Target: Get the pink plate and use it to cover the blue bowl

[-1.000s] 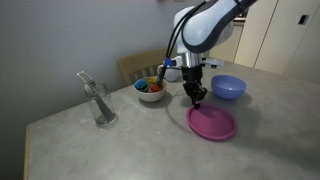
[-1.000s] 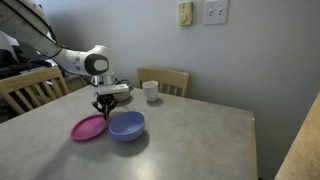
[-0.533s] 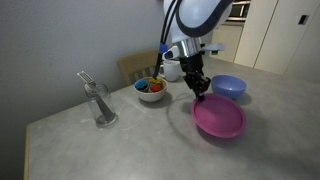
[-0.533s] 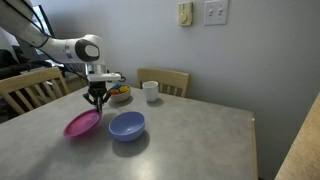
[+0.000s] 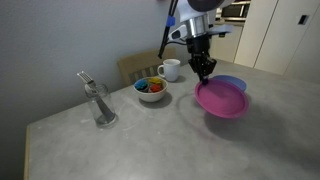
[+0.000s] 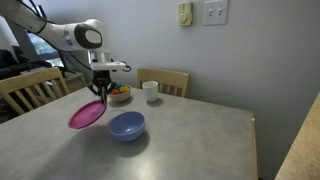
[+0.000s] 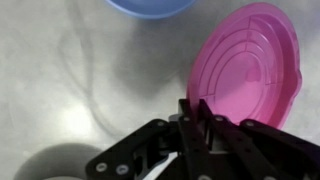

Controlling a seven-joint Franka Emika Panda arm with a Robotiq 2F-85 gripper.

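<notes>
Since the earlier frame, the gripper [image 5: 205,72] has carried the flat, round, plastic magenta-pink plate [image 5: 222,100] higher and across toward the periwinkle-blue bowl [image 5: 236,81] of smooth round plastic. The plate now hangs clear of the grey speckled table [image 5: 120,140].

Nearest to us in an exterior view stands a clear glass tumbler [image 5: 98,103] with a utensil leaning in it. Behind it sits a round white bowl [image 5: 151,88] with colourful contents.

Next comes the pink plate, tilted in the air. In that view it overlaps the front of the blue bowl. From the opposite side we see the plate [image 6: 87,114] just beside the blue bowl [image 6: 127,126], not resting on it.

In the wrist view the gripper [image 7: 200,108] has its jaws drawn close, pinching the plate's [image 7: 250,70] rim. The blue bowl [image 7: 150,6] lies apart at the top edge of that view.

Farther back we see a white mug [image 5: 170,69] and a wooden chair [image 5: 138,64] at the table's far side.
</notes>
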